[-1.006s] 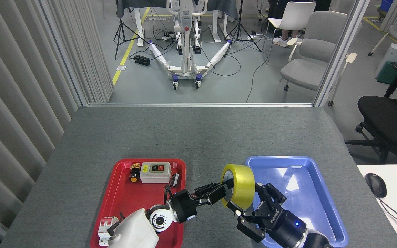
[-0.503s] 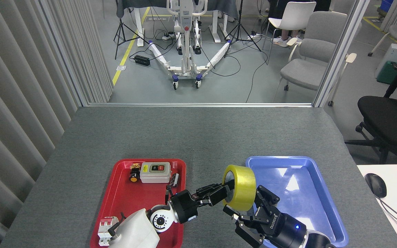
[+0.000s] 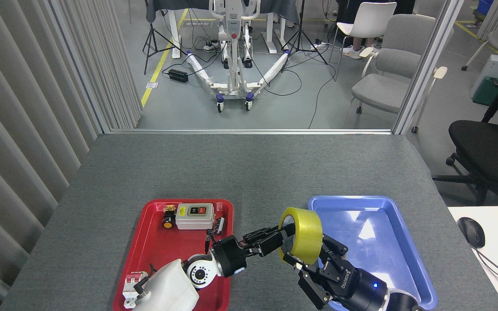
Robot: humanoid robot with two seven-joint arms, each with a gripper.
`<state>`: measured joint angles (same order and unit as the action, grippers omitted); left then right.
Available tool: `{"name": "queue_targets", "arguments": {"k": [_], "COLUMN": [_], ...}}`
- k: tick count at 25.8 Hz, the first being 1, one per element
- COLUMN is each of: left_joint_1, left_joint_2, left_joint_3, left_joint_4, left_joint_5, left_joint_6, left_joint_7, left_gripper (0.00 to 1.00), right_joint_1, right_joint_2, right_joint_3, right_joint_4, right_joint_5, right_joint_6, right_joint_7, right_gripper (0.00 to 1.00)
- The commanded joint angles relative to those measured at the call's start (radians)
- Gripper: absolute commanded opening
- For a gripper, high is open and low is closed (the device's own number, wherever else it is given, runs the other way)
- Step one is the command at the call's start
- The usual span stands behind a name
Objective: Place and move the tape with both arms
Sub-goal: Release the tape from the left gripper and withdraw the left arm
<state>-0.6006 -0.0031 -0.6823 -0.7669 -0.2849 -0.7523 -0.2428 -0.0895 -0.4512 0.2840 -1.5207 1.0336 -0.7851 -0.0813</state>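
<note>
Tape (image 3: 303, 235) is held in the air over the bench (image 3: 249, 172) gap between red tray (image 3: 145, 250) and blue tray (image 3: 387, 242), close to the blue tray's left edge. Left pincer (image 3: 284, 237) is letting go of the tape wall, one finger inside the core. Right pincer (image 3: 307, 263) has closed, fingers gripping the tape's lower side. Versus half a second ago, the right pincer has come back up against the tape after dropping slightly; the tape itself barely shifted. Likely a handover in progress: right has closed and left is letting go. Switch box (image 3: 194, 216) sits untouched in the red tray.
</note>
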Motion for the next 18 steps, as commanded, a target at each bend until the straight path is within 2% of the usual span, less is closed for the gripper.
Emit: {"name": "queue_targets", "arguments": {"k": [1, 3, 7, 11, 15, 18], "left_joint_1": [-0.001, -0.004, -0.011, -0.011, -0.013, -0.013], "left_joint_2": [0.005, 0.008, 0.029, 0.052, 0.054, 0.071], "left_joint_3": [0.001, 0.001, 0.004, 0.004, 0.006, 0.006], "left_joint_4": [-0.012, -0.014, -0.02, -0.045, -0.045, -0.048], "left_joint_5": [-0.002, 0.0, 0.0, 0.0, -0.002, -0.002], "left_joint_6": [0.111, 0.113, 0.114, 0.114, 0.116, 0.114], "left_joint_7": [0.063, 0.066, 0.068, 0.083, 0.1, 0.102], "left_gripper": [1.0, 1.0, 1.0, 1.0, 1.0, 1.0], "right_joint_1": [0.004, 0.004, 0.005, 0.008, 0.01, 0.01], "right_joint_2": [-0.006, -0.024, -0.055, -0.089, -0.142, -0.159], "right_joint_3": [0.0, -0.002, -0.02, -0.098, -0.154, -0.164], "right_joint_4": [-0.001, -0.004, -0.009, 0.011, 0.059, 0.085], "right_joint_5": [-0.032, -0.064, -0.083, -0.129, -0.138, -0.141], "right_joint_6": [0.0, 0.0, 0.0, 0.0, 0.0, 0.0], "right_joint_7": [-0.008, -0.006, -0.006, 0.002, 0.008, 0.009], "right_gripper": [0.0, 0.0, 0.0, 0.0, 0.0, 0.0]}}
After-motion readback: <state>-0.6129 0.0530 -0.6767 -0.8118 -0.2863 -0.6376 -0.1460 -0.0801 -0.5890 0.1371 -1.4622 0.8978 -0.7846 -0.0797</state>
